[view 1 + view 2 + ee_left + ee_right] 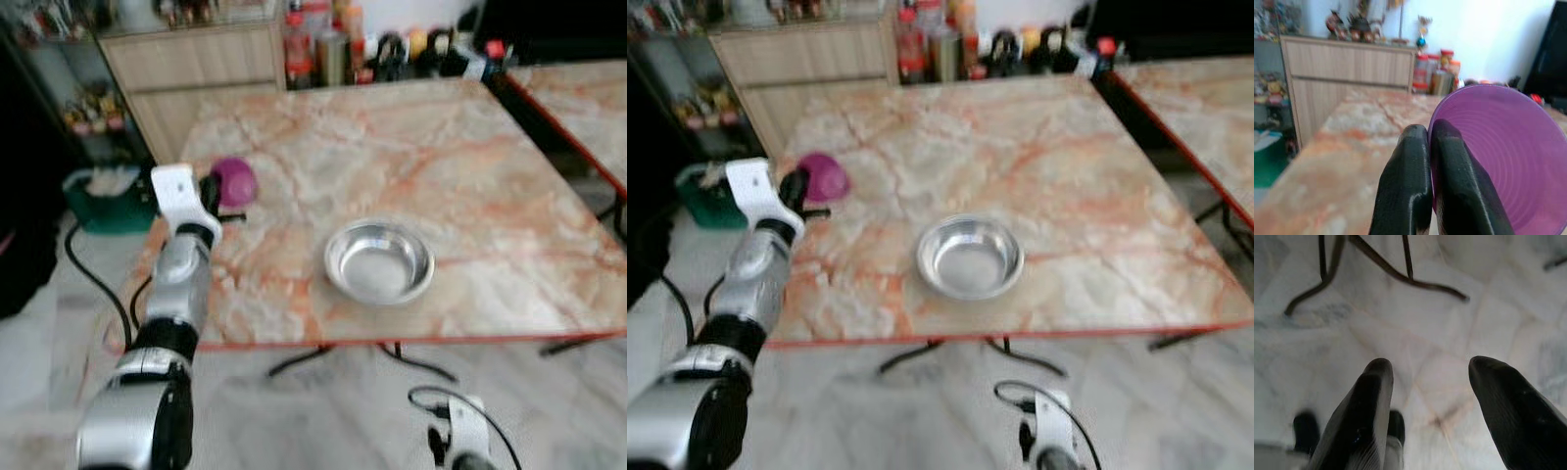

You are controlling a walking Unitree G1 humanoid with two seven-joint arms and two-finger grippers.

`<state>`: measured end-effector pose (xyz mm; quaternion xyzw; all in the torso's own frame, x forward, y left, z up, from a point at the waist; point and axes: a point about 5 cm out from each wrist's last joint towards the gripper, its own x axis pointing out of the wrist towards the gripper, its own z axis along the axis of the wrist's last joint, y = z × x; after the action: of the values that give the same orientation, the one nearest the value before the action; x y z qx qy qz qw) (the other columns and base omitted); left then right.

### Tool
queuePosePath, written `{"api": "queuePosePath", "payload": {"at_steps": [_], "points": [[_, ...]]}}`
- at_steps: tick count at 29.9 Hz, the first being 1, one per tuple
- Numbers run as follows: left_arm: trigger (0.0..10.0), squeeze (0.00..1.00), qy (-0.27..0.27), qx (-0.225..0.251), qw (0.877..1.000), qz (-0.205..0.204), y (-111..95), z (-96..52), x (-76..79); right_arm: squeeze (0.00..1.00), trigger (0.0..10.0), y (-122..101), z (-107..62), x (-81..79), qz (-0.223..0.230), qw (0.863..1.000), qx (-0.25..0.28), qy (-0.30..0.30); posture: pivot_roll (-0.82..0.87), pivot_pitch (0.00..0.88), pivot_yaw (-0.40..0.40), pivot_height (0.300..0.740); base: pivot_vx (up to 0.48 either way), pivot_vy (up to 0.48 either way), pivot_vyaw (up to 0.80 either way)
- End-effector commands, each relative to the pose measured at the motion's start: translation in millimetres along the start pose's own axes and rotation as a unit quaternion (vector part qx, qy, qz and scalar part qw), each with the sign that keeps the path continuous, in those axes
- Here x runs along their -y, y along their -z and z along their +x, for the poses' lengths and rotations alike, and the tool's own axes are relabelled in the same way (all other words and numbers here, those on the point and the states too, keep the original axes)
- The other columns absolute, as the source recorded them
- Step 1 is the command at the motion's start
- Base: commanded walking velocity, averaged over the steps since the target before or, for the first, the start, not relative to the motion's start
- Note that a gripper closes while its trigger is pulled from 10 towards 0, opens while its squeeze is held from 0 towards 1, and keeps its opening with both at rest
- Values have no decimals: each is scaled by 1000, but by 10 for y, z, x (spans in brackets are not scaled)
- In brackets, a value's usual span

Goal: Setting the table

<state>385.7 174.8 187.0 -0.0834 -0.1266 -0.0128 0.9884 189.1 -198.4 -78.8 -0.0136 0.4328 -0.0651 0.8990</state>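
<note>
Two grippers: left gripper (1425, 186) pinches purple cup (1503, 161) rim; right gripper (1449, 406) idle, spread, empty.
Risk: thin rim hold, so cup may slip over table (411, 157) left edge.

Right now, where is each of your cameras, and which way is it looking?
Left eye: on my head, looking down at the table, metal bowl and my left arm.
Right eye: beside it, same scene.
Left wrist: looks along the left gripper, pinching the purple cup.
Right wrist: looks down past open right gripper at the floor.
Shared: cup and table.
</note>
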Motion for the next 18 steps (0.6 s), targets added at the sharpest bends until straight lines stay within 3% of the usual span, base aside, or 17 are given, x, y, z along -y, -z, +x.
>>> {"api": "queuePosePath", "payload": {"at_steps": [1, 8, 12, 18], "points": [[10000, 0, -13, 9, 1000, 3, -78, 12, -112, 0, 10000, -2, 2, -104, 6, 1000, -1, -12, -31, 72, 34, 740, 480, 0, 0], [10000, 0, 1, 12, 1000, 3, -137, 49, -58, 0, 10000, 45, -8, -102, 5, 1000, -7, -13, -31, 75, 36, 740, 449, 0, 0], [10000, 0, 25, 1, 1000, -7, -163, 81, -8, 0, 10000, 89, -17, -111, 7, 1000, -13, -13, -32, 77, 40, 740, 0, 0, 0], [10000, 0, 62, -60, 996, 20, -229, 200, 84, 0, 10000, 143, -30, -126, 10, 1000, -21, -14, -28, 78, 44, 740, 0, 0, 0]]}}
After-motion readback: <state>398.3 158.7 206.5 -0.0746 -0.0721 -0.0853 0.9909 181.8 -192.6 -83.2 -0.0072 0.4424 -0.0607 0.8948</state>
